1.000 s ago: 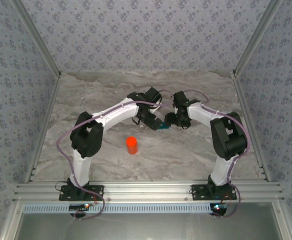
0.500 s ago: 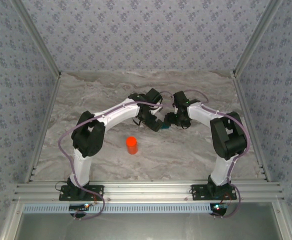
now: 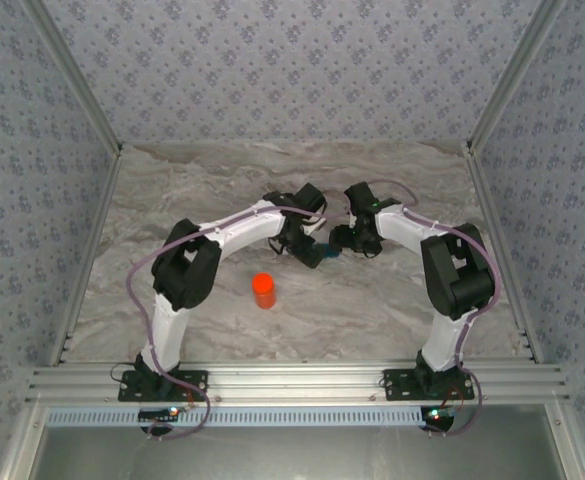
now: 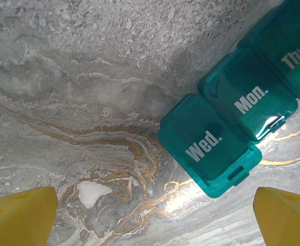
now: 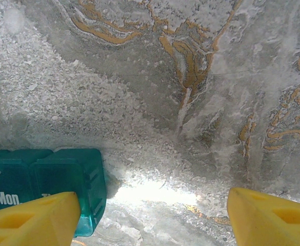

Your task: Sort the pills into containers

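Mid-worktop, a touch toward the far edge: teal containers [image 4: 226,128], lids shut, lying between the arms. Left pincer [image 4: 152,215] spread wide, box off to one finger's side, long axis slanting away. Right pincer [image 5: 152,220] spread too, box end just beside one finger, seemingly nearer. Nothing pinched.

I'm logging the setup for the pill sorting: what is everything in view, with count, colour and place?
Pill box: one, teal, mid-table between the arms' ends; lids read Wed., Mon., Thur.
Bottle: one, orange, upright, nearer the bases, apart from the box.
Table: one, grey marble with gold veins.
Walls: three, blue-grey patterned, left, back, right.
Rail: one, silver, near edge, under both bases.
Left arm: one, white and black; left fingertips yellow, jaws wide open beside the box's Wed. end.
Right arm: one, white and black; right fingertips yellow, jaws open, one fingertip at the box's end.
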You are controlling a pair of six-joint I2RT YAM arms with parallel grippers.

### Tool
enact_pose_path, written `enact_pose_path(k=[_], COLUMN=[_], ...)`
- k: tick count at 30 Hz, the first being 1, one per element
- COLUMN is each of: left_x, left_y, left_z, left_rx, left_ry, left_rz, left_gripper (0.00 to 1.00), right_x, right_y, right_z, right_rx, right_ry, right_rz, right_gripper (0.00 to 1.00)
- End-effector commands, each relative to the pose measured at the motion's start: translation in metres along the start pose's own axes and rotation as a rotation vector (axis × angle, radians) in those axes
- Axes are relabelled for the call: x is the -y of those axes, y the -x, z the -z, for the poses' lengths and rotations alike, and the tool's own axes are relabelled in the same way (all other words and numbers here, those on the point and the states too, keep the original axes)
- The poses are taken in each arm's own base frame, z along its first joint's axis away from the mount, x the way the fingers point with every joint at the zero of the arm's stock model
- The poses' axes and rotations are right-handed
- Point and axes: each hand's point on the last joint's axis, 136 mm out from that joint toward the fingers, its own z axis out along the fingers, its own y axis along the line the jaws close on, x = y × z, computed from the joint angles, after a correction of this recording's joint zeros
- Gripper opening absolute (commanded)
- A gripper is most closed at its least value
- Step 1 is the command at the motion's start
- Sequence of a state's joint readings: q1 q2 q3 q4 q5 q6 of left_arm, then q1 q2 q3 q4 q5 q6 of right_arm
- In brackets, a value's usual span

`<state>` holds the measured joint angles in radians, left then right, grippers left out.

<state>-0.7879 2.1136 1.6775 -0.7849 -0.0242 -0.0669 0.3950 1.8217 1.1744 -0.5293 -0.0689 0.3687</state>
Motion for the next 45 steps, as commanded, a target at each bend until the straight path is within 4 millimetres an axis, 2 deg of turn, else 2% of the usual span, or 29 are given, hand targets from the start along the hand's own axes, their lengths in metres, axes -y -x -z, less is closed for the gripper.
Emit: enact_pose_path(k=[1,24,45], left_x=[0.0,-0.03,-0.057], left_y=[0.003,0.037,0.047], left_z=[-0.006,0.009,-0.013], left_rx=[-0.002,0.066,0.057], left_ry=[0.018,0.033,0.049], left_rz=[-0.027,0.044,0.132], left_gripper=[0.98,0.98,0.98], right_x=[0.009,0.007,0.008], right_y=[-0.016,-0.02,-0.023], right_z=[-0.017,-0.02,-0.022], right_rx=[-0.067,-0.079,-0.092], right_ry=[-0.036,-0.048,-0.058], right_rz=[0.015,0.029,0.037], right_gripper=[0.78,0.78,0.78])
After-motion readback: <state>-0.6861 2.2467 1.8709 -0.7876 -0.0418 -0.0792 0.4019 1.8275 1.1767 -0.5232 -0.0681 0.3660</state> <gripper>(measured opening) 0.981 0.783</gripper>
